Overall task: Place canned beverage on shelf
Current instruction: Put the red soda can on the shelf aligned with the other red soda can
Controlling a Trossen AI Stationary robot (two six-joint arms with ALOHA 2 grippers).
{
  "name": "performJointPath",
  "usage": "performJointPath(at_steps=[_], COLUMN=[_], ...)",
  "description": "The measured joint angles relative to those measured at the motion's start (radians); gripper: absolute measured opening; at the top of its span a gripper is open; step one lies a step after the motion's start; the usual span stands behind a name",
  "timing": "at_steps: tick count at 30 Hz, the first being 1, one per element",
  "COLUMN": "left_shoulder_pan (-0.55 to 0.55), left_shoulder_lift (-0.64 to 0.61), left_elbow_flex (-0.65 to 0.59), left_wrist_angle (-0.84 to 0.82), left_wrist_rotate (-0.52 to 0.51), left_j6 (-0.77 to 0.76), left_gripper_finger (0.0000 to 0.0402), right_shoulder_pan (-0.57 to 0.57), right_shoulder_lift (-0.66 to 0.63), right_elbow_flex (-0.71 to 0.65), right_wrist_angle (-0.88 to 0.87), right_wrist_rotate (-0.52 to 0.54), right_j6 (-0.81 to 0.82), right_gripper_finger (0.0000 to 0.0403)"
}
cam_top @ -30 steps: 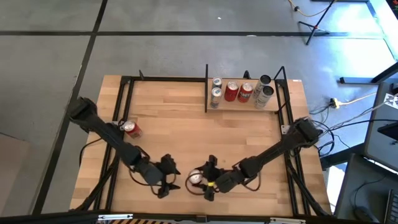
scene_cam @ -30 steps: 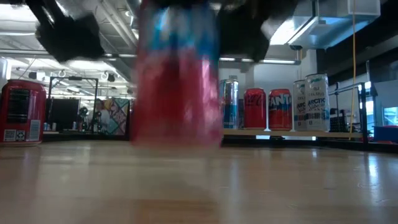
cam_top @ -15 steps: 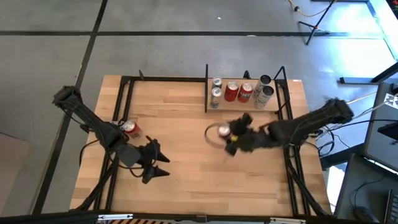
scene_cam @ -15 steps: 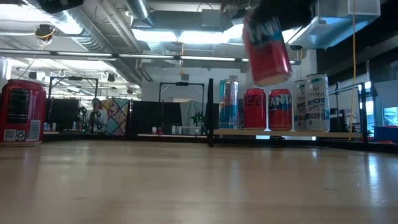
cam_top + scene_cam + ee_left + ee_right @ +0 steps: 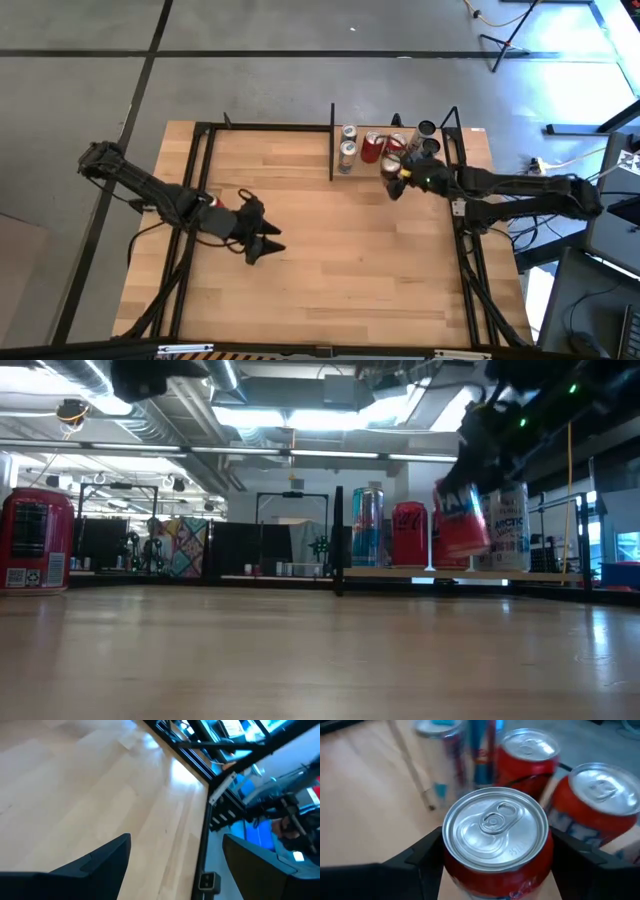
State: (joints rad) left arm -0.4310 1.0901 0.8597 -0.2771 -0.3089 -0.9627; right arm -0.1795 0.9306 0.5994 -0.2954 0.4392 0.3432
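Red aluminium beverage can [image 5: 496, 837]: pinched between the right gripper's [image 5: 495, 851] dark fingers, held tilted at the front edge of the small light-wood shelf [image 5: 500, 574], beside shelved cans [image 5: 372, 147]. Can's label blurred. Left gripper [image 5: 262, 235]: spread, empty, over the wooden tabletop [image 5: 320, 250].

Red can [image 5: 460, 520] tilted in right claw [image 5: 478, 455], before shelf [image 5: 450, 574] cans

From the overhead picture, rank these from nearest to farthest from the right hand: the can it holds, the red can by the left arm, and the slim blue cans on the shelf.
1. The held can, inside the right hand at the shelf's front edge.
2. The slim blue cans, at the shelf's left end.
3. The red can by the left arm, across the table near its left edge.
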Motion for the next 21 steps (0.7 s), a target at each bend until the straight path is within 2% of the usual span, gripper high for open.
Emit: performJointPath(at_steps=[4, 10, 21], left_shoulder_pan=[0.056, 0.139, 0.223], left_shoulder_lift=[0.000, 0.000, 0.000], left_elbow_flex=[0.000, 0.000, 0.000], left_wrist_angle=[-0.002, -0.003, -0.003], left_wrist_rotate=[0.037, 0.114, 0.211], left_j6=[0.002, 0.020, 0.041], left_gripper_finger=[0.0311, 0.0311, 0.0312], right_shoulder_pan=[-0.129, -0.267, -0.292], right_shoulder_lift=[0.001, 0.004, 0.023], right_elbow_flex=[-0.048, -0.072, -0.072], right_wrist_angle=[0.119, 0.154, 0.167], right_wrist_rotate=[-0.076, -0.162, -0.208], right_j6=[-0.068, -0.144, -0.141], right_gripper_finger=[0.0272, 0.0272, 0.0273])
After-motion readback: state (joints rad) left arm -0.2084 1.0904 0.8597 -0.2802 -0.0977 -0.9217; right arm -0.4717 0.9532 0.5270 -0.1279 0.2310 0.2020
